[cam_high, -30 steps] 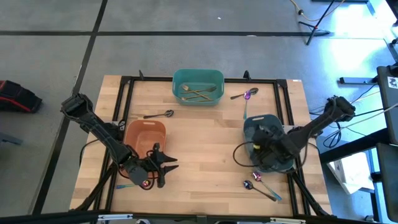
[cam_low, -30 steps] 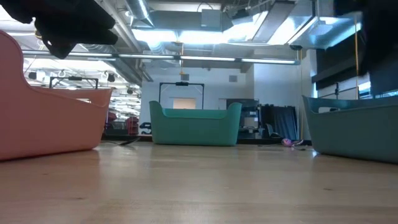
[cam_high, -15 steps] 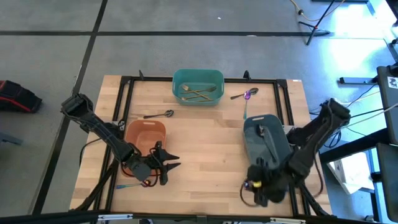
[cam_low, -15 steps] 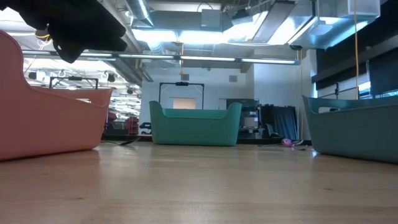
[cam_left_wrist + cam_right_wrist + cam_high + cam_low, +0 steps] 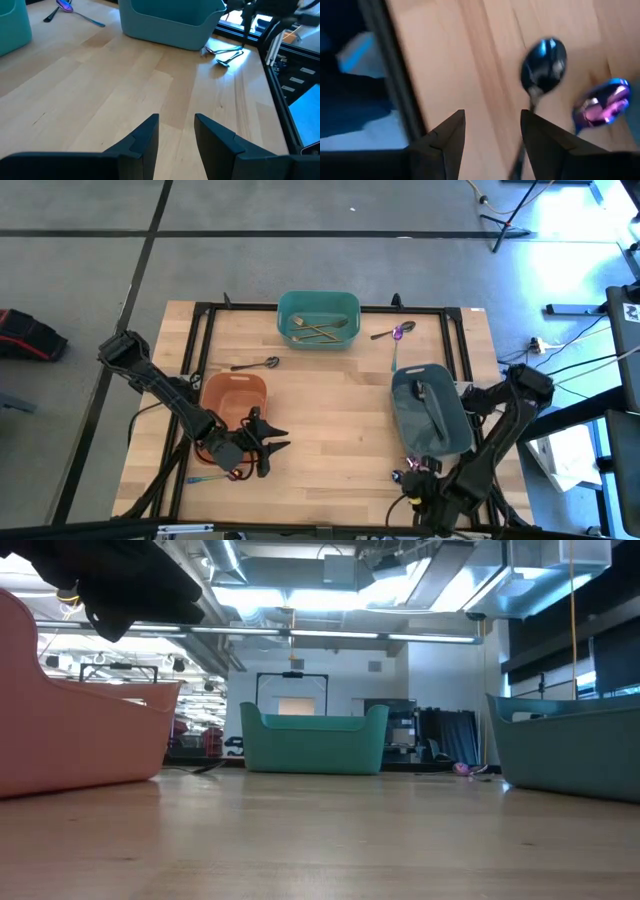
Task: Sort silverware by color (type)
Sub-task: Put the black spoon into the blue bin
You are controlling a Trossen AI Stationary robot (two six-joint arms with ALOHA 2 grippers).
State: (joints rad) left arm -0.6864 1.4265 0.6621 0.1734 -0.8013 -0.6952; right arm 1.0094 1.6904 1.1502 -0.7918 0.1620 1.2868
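My right gripper is open and hovers low near the table's near edge, in front of the grey-blue bin. Just ahead of its fingers two spoons lie flat on the wood: a dark one and an iridescent purple-blue one. My left gripper is open beside the orange bin, above bare wood. Gold pieces lie in the teal bin. A dark piece lies in the grey-blue bin. A dark spoon and a purple spoon lie on the table.
An iridescent piece lies by the near left edge under my left arm. A black frame rail runs along the table's right side, close to my right arm. The low view shows the orange bin, teal bin and grey-blue bin.
My right gripper has left the space over the grey-blue bin, swung toward the table's near edge and come down over the two spoons lying there. My left gripper has edged slightly toward the table's right. No silverware has moved.
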